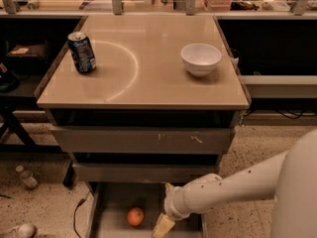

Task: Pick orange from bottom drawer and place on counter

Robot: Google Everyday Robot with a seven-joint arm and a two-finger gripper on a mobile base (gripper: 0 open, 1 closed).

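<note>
Blue aluminium soda can [81, 52] upright, well left of white round bowl [201, 58], opening up. Two scuffed grey-brown flat drawer fronts [143, 140] below them. Clear plastic bottle [26, 176] lies on speckled floor [39, 202] at left, black cable [78, 211] nearby. My hand [163, 226] sits low, at view's bottom edge.

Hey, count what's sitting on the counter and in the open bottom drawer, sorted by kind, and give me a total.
Soda can: 1, on the counter
White bowl: 1, on the counter
Orange: 1, in the bottom drawer
Total: 3
Not counted: the gripper, low over the bottom drawer beside the orange.
</note>
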